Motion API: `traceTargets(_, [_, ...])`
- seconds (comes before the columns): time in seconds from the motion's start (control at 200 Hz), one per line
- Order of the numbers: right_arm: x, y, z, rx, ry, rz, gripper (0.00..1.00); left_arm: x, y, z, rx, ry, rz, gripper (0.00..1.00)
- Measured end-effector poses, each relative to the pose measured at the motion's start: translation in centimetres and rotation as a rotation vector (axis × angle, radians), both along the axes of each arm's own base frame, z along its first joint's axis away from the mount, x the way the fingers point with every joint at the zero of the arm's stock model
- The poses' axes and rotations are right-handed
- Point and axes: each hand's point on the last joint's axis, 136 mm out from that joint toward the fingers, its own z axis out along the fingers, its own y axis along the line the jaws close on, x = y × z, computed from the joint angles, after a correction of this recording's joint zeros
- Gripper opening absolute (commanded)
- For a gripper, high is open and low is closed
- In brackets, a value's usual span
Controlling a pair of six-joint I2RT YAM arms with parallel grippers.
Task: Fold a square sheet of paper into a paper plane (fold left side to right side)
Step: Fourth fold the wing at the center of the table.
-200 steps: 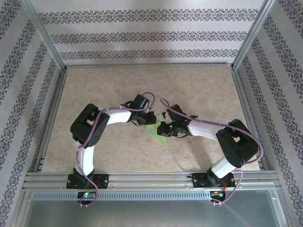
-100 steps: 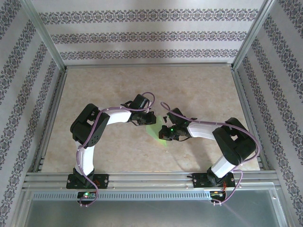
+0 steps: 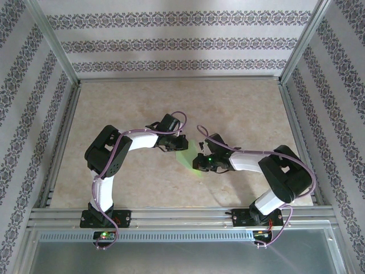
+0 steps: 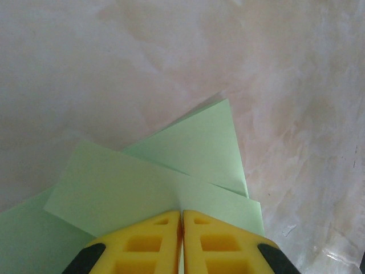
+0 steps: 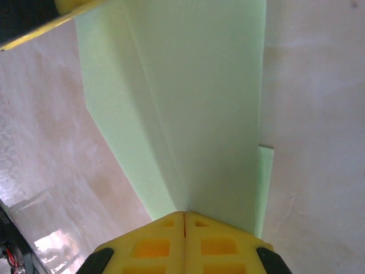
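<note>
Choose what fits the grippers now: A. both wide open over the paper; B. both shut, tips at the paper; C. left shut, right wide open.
B: the left gripper and right gripper each have jaws pressed together, with the paper at their tips.

Middle crowded, edges open.

I see the left claw (image 3: pixel 175 144) and the right claw (image 3: pixel 201 162), both pinched closed with tips down on the green paper (image 3: pixel 187 156) mid-worktop. They sit near each other, with just a slim lane between them. The left elbow (image 3: pixel 105 154) and the right elbow (image 3: pixel 288 174) bulk outward and block the near corners. Past the claws, the far worktop (image 3: pixel 239 103) lies bare and passable, as do both side strips, up to the patterned walls (image 3: pixel 182 43) and the slanting aluminium posts (image 3: pixel 54 45).
</note>
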Motion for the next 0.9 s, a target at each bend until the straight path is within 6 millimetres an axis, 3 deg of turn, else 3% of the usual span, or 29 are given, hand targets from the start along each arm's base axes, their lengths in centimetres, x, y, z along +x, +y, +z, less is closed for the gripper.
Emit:
traceTargets(0.63, [-4.7,-2.6,0.6,0.014,0.050,-0.003,0.00,0.0,0.1,-0.1,0.002,0.000,0.000,0.11])
traceTargets(0.745, [-4.4,-2.6,2.2,0.040,0.036,-0.009,0.00,0.2,0.3,-0.1,0.002,0.000,0.005,0.11])
traceTargets(0.899, [-2.0,-1.3,4.5,0.078,-0.013,-0.013,0.00,0.2,0.3,-0.1,0.004,-0.001,0.007,0.11])
